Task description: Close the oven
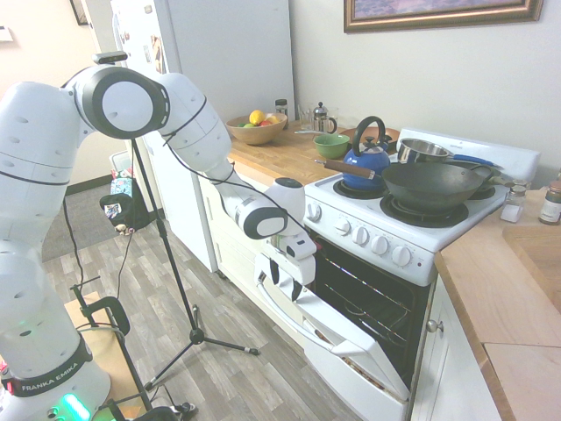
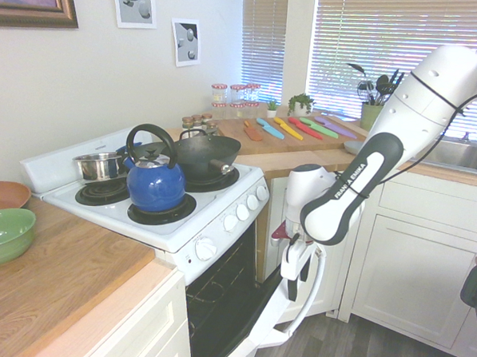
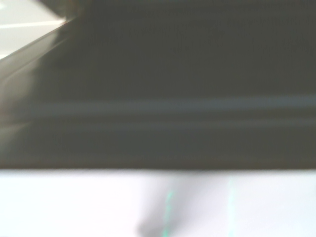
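The oven (image 1: 379,242) is a white range with a row of knobs and coil burners. Its drop-down door (image 1: 344,340) hangs partly open and slants outward, showing the dark racked interior (image 1: 368,294). My gripper (image 1: 285,281) is at the door's upper edge by the white handle (image 1: 302,320), with its dark fingers (image 1: 273,274) apart and open. From the other side the gripper (image 2: 292,284) sits against the tilted door (image 2: 275,320) beside the handle (image 2: 316,288). The wrist view is a blur of a dark surface above a white band (image 3: 158,207).
On the burners stand a blue kettle (image 1: 366,163), a dark wok (image 1: 436,184) and a steel pot (image 1: 423,150). Wooden counters (image 1: 491,289) flank the range. White cabinets (image 2: 427,252) stand behind the arm, and a white fridge (image 1: 219,61) is at the far end.
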Robot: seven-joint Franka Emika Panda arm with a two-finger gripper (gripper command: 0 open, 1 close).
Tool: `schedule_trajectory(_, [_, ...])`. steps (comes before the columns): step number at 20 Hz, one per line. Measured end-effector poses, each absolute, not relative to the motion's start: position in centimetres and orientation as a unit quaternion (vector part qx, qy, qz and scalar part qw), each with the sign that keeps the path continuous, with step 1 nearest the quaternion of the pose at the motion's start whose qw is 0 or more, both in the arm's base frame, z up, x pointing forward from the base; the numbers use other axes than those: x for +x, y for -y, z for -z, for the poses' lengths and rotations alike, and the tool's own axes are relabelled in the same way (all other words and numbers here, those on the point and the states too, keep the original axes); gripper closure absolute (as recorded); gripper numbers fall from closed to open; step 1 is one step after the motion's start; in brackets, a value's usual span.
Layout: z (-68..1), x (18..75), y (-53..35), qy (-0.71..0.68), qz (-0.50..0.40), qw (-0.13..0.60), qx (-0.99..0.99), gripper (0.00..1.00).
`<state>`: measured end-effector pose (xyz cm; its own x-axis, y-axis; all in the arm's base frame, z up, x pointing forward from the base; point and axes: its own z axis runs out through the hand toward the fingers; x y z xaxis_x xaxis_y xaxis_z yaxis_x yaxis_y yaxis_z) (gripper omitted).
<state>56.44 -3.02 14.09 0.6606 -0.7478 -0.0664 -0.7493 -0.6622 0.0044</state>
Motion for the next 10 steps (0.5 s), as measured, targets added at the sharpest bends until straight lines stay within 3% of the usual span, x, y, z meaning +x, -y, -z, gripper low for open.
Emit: schedule_trajectory(10, [-12.6,55.1,4.1,-0.400,-0.054,-0.013,-0.915,0.00])
